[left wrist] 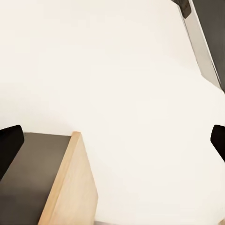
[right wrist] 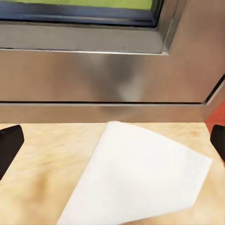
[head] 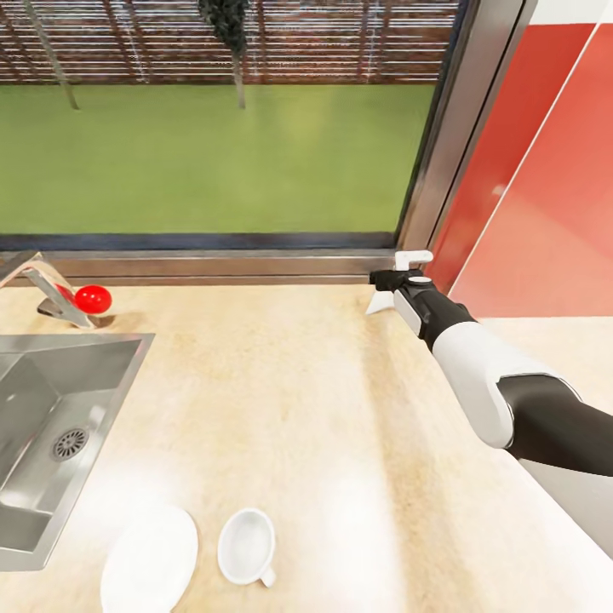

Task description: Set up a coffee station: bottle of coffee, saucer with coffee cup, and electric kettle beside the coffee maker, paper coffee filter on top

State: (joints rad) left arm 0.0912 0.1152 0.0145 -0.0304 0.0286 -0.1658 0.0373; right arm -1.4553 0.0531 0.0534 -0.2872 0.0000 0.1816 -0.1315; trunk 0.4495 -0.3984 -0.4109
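A white paper coffee filter (right wrist: 136,180) lies flat on the beige countertop (head: 298,400), at its far right by the window sill; its corner (head: 380,305) pokes out under my right arm. My right gripper (head: 394,272) hovers just over the filter, open, with its dark fingertips (right wrist: 9,145) wide apart on either side of the filter and nothing held (right wrist: 112,143). At the counter's near edge a white saucer (head: 149,562) lies beside a white coffee cup (head: 247,547) standing directly on the counter. My left gripper (left wrist: 112,145) is open and empty, facing a pale surface.
A steel sink (head: 25,511) is set into the counter at the left, with a faucet (head: 51,294) and a red knob (head: 92,299) behind it. A steel window frame (head: 213,264) runs along the back. A red wall panel (head: 545,213) closes the right. A wooden panel edge (left wrist: 70,187) is near my left gripper.
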